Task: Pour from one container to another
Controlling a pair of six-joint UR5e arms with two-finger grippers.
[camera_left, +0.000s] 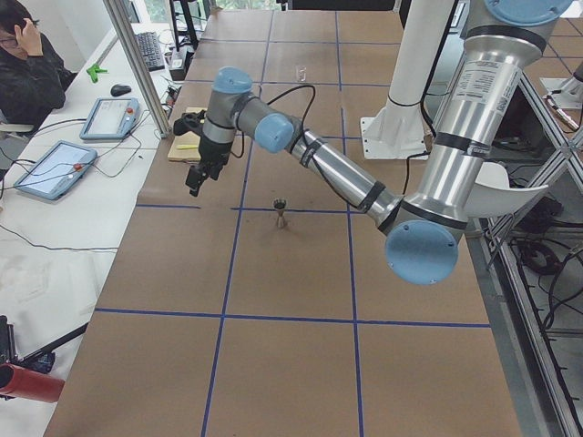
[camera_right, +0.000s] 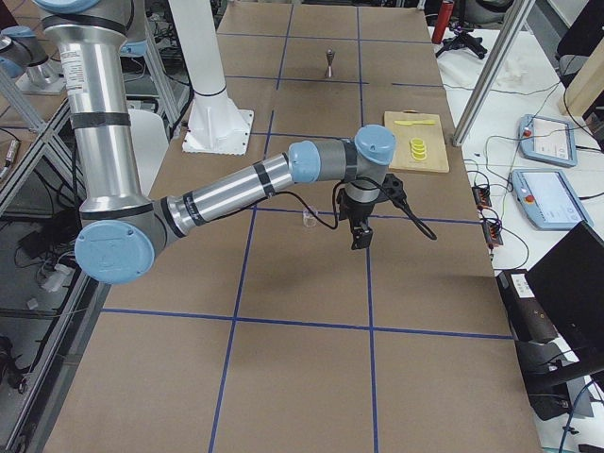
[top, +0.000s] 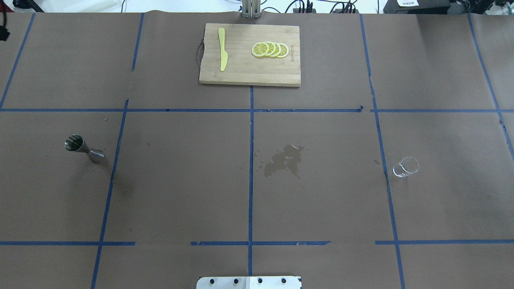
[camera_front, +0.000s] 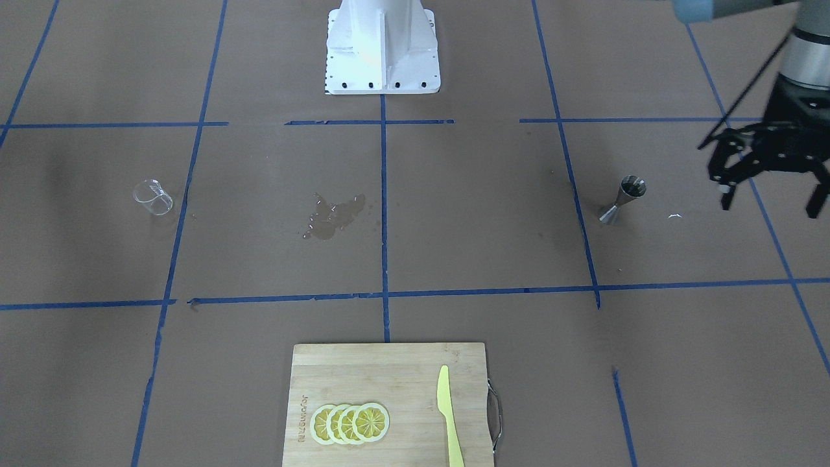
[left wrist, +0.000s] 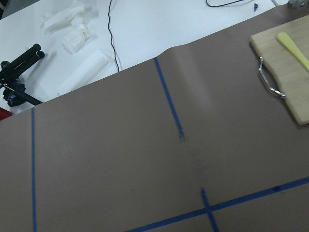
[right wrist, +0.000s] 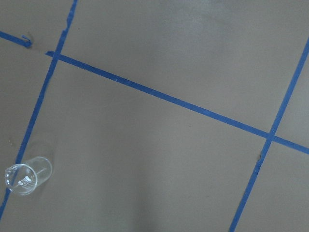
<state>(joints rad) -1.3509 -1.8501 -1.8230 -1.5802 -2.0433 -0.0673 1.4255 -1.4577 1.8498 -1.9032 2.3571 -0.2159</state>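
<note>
The clear cup (camera_front: 153,196) stands on the brown paper on the robot's right side; it also shows as the cup (top: 405,166) and the cup (right wrist: 26,175). On the robot's left side the steel jigger (camera_front: 622,201) stands upright, the same jigger (top: 82,147). My left gripper (camera_front: 771,202) hovers open above the table, outward of the jigger, with nothing between its fingers. Only the exterior right view shows my right gripper (camera_right: 360,234), which hangs near the cup (camera_right: 309,220); it is open.
A wet spill (top: 283,159) marks the paper in the middle. A wooden cutting board (top: 241,74) at the far edge carries lemon slices (top: 270,49) and a yellow knife (top: 222,54). The robot base (camera_front: 382,45) stands at the near edge. A person (camera_left: 27,64) sits beyond the table's far edge, toward the right.
</note>
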